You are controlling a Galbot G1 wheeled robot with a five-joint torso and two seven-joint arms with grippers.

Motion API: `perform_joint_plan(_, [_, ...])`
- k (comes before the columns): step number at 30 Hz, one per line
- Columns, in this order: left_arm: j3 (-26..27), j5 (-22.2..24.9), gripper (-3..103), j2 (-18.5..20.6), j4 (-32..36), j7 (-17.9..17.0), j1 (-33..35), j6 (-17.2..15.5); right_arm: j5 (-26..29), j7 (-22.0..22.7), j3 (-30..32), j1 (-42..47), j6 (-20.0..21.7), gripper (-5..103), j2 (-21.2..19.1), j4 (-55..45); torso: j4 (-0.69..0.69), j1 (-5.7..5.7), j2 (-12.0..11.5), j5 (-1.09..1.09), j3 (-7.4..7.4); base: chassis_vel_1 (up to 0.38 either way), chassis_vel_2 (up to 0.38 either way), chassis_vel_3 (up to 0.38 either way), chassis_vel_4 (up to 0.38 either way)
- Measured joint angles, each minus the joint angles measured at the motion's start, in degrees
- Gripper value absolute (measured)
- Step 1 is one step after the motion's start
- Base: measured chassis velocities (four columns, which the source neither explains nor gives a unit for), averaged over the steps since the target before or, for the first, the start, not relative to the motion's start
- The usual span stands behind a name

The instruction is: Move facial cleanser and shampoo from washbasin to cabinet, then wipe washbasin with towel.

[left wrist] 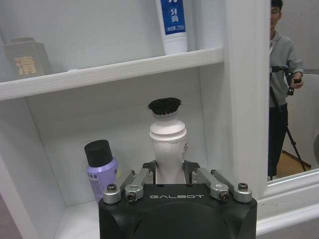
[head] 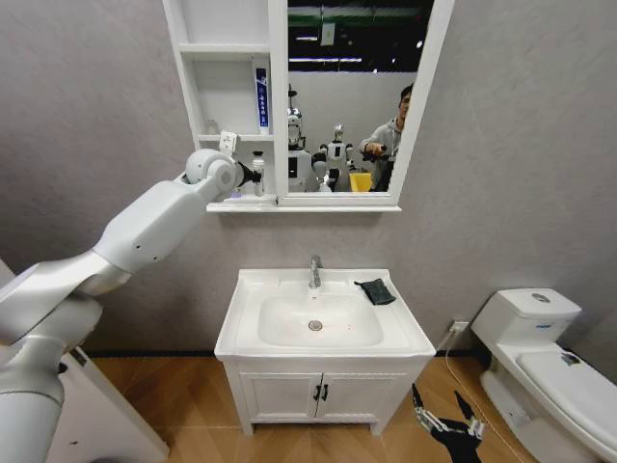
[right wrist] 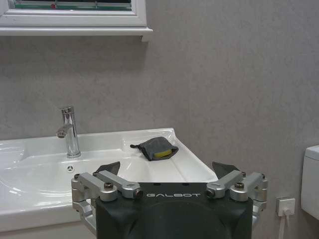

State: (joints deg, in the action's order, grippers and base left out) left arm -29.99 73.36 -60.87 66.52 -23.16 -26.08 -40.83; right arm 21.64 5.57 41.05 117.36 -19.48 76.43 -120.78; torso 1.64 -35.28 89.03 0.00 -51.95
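Left gripper (left wrist: 169, 175): squeezing the white bottle (left wrist: 168, 149) inside the cabinet (left wrist: 124, 69)
Bottle: light, stiff, smooth; hold its middle
Right gripper (right wrist: 169, 175): spread apart, near the washbasin (right wrist: 40, 174)

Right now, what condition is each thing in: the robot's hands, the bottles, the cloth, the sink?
Left gripper: shut on the white bottle, inside the cabinet's lowest niche.
White bottle: upright, black-bristled top, held.
Purple bottle: upright on the same shelf, black cap on.
Blue-and-white tube: standing on the shelf above.
Right gripper: open, low beside the washbasin.
Towel: crumpled on the washbasin's right rim.
Washbasin: no bottles on it.
Cabinet: niches open.
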Motion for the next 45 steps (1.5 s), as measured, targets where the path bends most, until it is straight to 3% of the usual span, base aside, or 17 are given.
perform_joint_plan(7, [0.4, 1.4, 28, -4.5, -7.3, -0.6, -1.2, 0.2, 1.1, 0.0, 0.1, -0.9, 0.2, 100, -0.7, 0.7, 0.04, 0.0, 0.0, 0.01, 0.0, 0.0, 0.0, 0.0, 0.0])
perform_joint_plan(15, [0.8, -1.4, 28, -8.4, -13.1, 0.5, -1.7, 1.3, 1.8, -0.2, 0.6, -0.8, 0.0, 100, -1.3, 1.4, 0.03, 0.0, 0.0, 0.01, 0.0, 0.0, 0.0, 0.0, 0.0])
perform_joint_plan(24, [1.1, -3.4, 27, -9.8, -15.9, 1.7, -1.2, 2.0, 2.1, -0.1, 1.7, -0.5, -0.9, 100, -2.4, 2.0, 0.03, 0.0, 0.0, 0.0, 0.0, 0.0, 0.0, 0.0, 0.0])
perform_joint_plan(26, [1.2, -3.7, 36, -9.6, -15.8, 1.7, -1.0, 2.2, 2.2, 0.0, 1.8, -0.6, -0.9, 100, -2.7, 2.2, 0.02, 0.01, 0.0, 0.0, 0.01, 0.0, 0.0, 0.0, 0.0])
perform_joint_plan(29, [1.2, -3.9, 42, -9.5, -15.5, 1.6, -0.7, 2.3, 2.2, 0.0, 1.8, -0.7, -0.9, 100, -2.7, 2.2, 0.01, 0.01, 0.0, 0.0, 0.01, 0.0, 0.0, 0.0, 0.0])
perform_joint_plan(31, [1.2, -4.2, 59, -9.3, -14.5, 1.6, 0.1, 2.4, 2.2, 0.2, 1.7, -0.8, -0.9, 100, -2.7, 2.4, 0.03, 0.0, 0.0, 0.0, 0.01, 0.0, 0.0, 0.0, 0.0])
perform_joint_plan(33, [1.3, -4.2, 59, -9.2, -14.2, 1.5, 0.4, 2.5, 2.3, 0.2, 1.7, -0.8, -0.9, 100, -2.7, 2.4, 0.04, 0.01, 0.0, 0.01, 0.01, 0.0, 0.0, 0.0, 0.0])
perform_joint_plan(34, [1.7, -4.0, 69, -8.6, -12.8, 0.8, 1.1, 2.5, 2.6, 0.2, 1.8, -0.8, -0.8, 100, -2.7, 2.4, 0.04, 0.0, 0.0, 0.0, 0.01, 0.0, 0.0, 0.0, 0.0])
perform_joint_plan(35, [1.7, -4.0, 69, -8.6, -12.8, 0.8, 1.1, 2.5, 2.6, 0.2, 1.8, -0.8, -0.8, 100, -2.7, 2.4, 0.04, 0.0, 0.0, 0.0, 0.01, 0.0, 0.0, 0.0, 0.0])
perform_joint_plan(36, [2.0, -3.7, 75, -7.3, -10.4, 0.1, 1.8, 2.5, 2.7, 0.3, 2.0, -0.9, -0.7, 100, -2.7, 2.4, 0.06, 0.0, 0.0, 0.01, 0.01, 0.0, 0.0, 0.0, 0.0])
perform_joint_plan(38, [2.3, -3.1, 75, -6.0, -8.3, -0.4, 2.4, 2.5, 2.8, 0.3, 2.1, -0.9, -0.5, 100, -2.7, 2.4, 0.04, 0.0, 0.0, 0.0, 0.01, 0.0, 0.0, 0.0, 0.0])
perform_joint_plan(39, [2.6, -1.1, 86, -3.8, -4.0, -1.9, 3.6, 2.4, 3.0, 0.2, 2.2, -0.9, 0.0, 100, -2.7, 2.4, 0.02, 0.0, 0.0, -0.01, 0.01, 0.0, 0.0, 0.0, 0.0])
perform_joint_plan(43, [2.5, 1.9, 91, -0.6, 2.5, -4.9, 5.1, 1.9, 3.6, -0.5, 2.2, -1.1, 1.3, 100, -2.8, 2.0, 0.01, 0.0, 0.0, -0.01, 0.01, 0.0, 0.0, 0.0, 0.0])
perform_joint_plan(45, [2.1, 3.3, 100, 4.7, 13.6, -5.6, 8.6, 3.7, 4.6, -0.7, 2.3, -2.3, 3.3, 100, -3.0, 1.2, 0.03, 0.01, 0.0, 0.0, 0.01, 0.0, 0.0, 0.0, 0.0])
